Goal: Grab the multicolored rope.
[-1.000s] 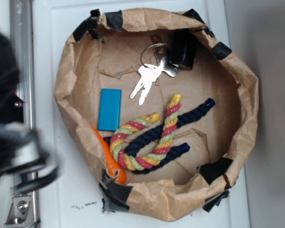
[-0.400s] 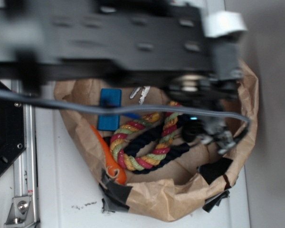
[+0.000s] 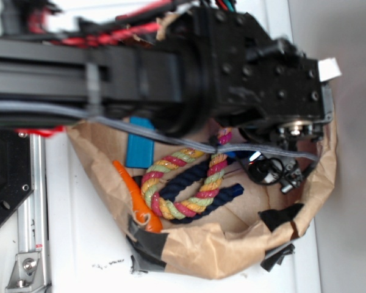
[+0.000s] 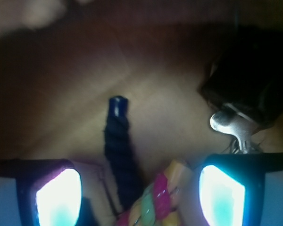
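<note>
exterior view: the black arm [image 3: 171, 67] stretches across the upper part of the picture from the left, hiding the far half of a brown paper basket [image 3: 201, 250] that sits on the white desk [image 3: 79, 244]. inside the basket, the multicolored rope [image 3: 171, 183] lies in a curve on the paper floor, its red-pink, yellow and green strands plain to see. a dark navy rope [image 3: 229, 194] is nested within and across it, the two touching. an orange tool [image 3: 134, 198] lies along the basket's left wall, and a blue block [image 3: 139, 149] sits just beyond the ropes (partly under a grey cable [image 3: 171, 137]). the gripper itself is hidden under the arm's wrist at right, so its jaws cannot be read here.

wrist view: the gripper [image 4: 141, 197] hangs above the basket floor with its jaws spread wide, holding nothing. between them, at the near edge, the end of the multicolored rope pokes up, with the navy rope just to its left, running away from the camera. a silver key [image 4: 228, 125] and a black object [image 4: 250, 84] lie at far right.
</note>
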`<state>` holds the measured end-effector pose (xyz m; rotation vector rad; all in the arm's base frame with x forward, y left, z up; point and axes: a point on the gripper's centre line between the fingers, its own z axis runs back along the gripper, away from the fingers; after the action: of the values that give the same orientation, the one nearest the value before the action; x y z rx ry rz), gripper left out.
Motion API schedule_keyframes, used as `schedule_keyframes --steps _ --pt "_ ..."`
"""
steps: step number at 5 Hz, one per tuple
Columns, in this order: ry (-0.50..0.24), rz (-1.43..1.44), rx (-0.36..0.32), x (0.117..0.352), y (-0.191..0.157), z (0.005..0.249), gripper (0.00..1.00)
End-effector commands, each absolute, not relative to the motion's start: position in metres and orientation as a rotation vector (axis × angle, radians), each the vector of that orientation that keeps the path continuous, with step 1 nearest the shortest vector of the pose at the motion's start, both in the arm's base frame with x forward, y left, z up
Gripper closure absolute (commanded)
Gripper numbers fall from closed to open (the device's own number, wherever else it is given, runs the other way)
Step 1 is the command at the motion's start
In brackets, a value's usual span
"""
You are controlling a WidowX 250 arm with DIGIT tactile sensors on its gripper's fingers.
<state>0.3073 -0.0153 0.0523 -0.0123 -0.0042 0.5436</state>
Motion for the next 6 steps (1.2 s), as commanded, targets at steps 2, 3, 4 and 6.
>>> schedule_keyframes --steps 2,3,4,6 --pt "0.021 0.600 -0.056 0.279 -0.028 0.028 1.00" --pt "0.022 0.598 -0.030 0.279 -0.029 0.027 1.00" --pt "0.049 0.519 -0.036 0.280 -0.026 0.040 1.00" --pt "-0.124 0.254 -0.041 0.299 0.002 0.141 1.00"
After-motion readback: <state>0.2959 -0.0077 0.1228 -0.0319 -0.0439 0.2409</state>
